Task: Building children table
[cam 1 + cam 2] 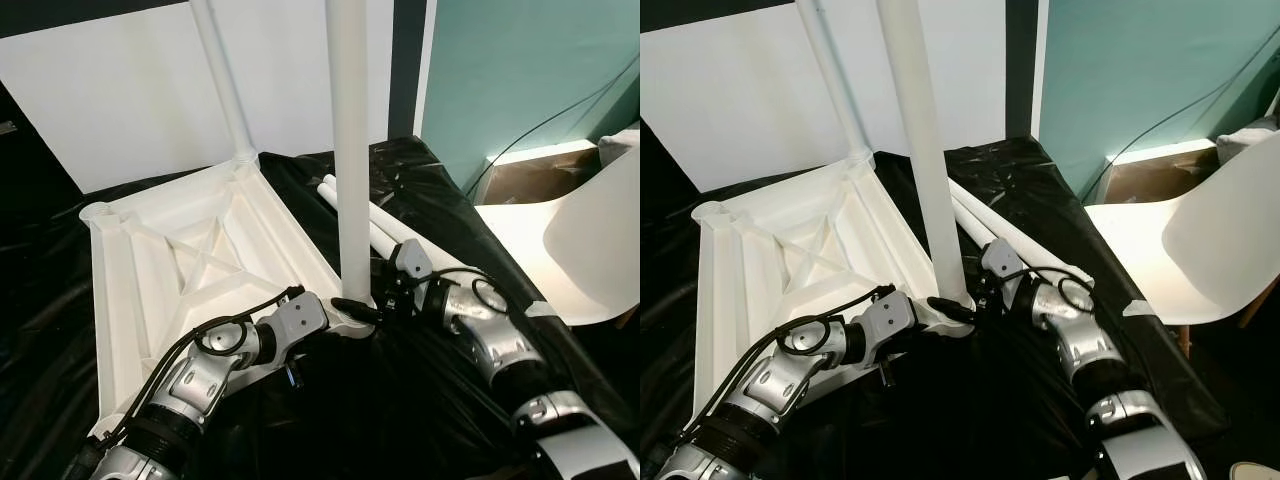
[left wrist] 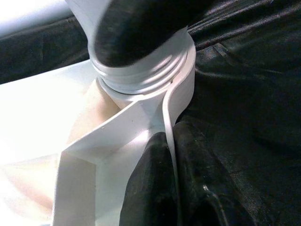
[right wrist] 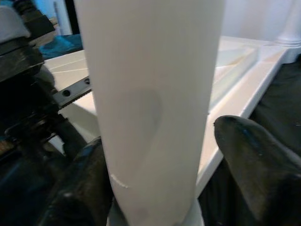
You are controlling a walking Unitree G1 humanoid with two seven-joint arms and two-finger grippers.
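Lying upside down on the black sheet, the tabletop point(image 1: 180, 270) took a leg point(image 1: 352, 150) upright in its near corner socket. The left gripper point(image 1: 352, 308) pinched the corner rim to steady it. The right gripper point(image 1: 385, 292) straddled the leg's base, one finger apparently off it, probably for turning.

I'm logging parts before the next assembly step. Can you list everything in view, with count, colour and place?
Tabletop: one, white, upside down on the black sheet.
Fitted legs: two, white, upright in the far and near-right corner sockets.
Loose legs: two, white, lying right of the tabletop.
Black sheet: one, under everything.
Chair: one, white, far right.
Left gripper: at the near-right socket's rim.
Right gripper: fingers either side of that leg's base.
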